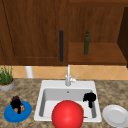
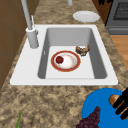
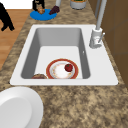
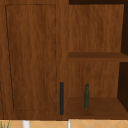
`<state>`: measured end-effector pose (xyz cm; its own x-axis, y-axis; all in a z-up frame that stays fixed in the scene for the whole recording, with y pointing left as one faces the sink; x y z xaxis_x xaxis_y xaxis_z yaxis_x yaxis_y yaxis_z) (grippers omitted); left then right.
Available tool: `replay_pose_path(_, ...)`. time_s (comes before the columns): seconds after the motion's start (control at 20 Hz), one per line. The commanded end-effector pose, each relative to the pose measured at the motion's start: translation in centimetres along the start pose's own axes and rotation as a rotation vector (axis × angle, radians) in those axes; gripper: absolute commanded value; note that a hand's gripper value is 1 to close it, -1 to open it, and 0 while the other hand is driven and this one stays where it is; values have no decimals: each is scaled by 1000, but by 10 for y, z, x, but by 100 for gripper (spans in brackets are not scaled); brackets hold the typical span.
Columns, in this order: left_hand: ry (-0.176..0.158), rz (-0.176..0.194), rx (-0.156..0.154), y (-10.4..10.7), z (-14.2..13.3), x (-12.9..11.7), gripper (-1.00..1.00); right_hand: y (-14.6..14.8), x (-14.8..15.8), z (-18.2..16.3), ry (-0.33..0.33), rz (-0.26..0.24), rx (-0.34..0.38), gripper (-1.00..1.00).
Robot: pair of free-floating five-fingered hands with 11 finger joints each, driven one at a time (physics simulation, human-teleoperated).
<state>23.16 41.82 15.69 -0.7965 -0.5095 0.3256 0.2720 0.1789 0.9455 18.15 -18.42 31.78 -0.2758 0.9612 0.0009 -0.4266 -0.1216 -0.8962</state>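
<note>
Fingers [image 2: 121, 105] of my left hand [image 1: 16, 103] are bent down onto the little brown bun [image 2: 113, 99]. I think they are wrapped round it, but the side view cuts part of my hand off. The bun sits on the blue plate [image 1: 10, 116], on the counter [image 1: 30, 92] to the left of the sink [image 1: 42, 86]. It looks like it is resting on the plate and has not been lifted. Some dark purple grapes [image 2: 91, 119] lie just beside it on the same plate.

My right hand [image 1: 89, 97] hangs in the air over the right side of the sink. Its fingers are loose and point down. It holds nothing.

Down in the sink there is a plate with a red rim [image 2: 65, 61]. A small red fruit [image 2: 59, 59] lies on it. A brown ring cake [image 2: 82, 49] lies just beside that plate, on the sink floor. From the front, a big red round thing [image 1: 67, 114] covers the near part of the sink.

A white plate [image 1: 116, 115] sits on the counter to the right of the sink, with nothing on it. A green plant in a pot [image 1: 6, 78] stands at the far left. The tap [image 1: 68, 75] stands behind the sink. A dark green bottle [image 1: 86, 42] stands on the shelf above.

So the bun is under my left hand, and it is not off the blue plate yet.
</note>
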Motion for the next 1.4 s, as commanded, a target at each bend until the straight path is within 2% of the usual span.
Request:
replay_pose_path(0.0, -41, 12, 5, 25, 0, 9, 100, 0, 0, 0, 0, 0, 0, 0)
replay_pose_path(0.4, -46, 21, 7, 71, -5, 32, 100, 0, 0, 0, 0, 0, 0, 0)
replay_pose_path(0.7, -39, 11, 9, 91, -26, 55, 100, 0, 0, 0, 0, 0, 0, 0)
replay_pose_path(0.9, -29, -11, 19, 94, -43, 70, 100, 0, 0, 0, 0, 0, 0, 0)
replay_pose_path(1.1, -16, 3, 12, 90, -68, 87, 100, 0, 0, 0, 0, 0, 0, 0)
replay_pose_path(1.35, -30, 1, 10, 85, -97, 107, 100, 0, 0, 0, 0, 0, 0, 0)
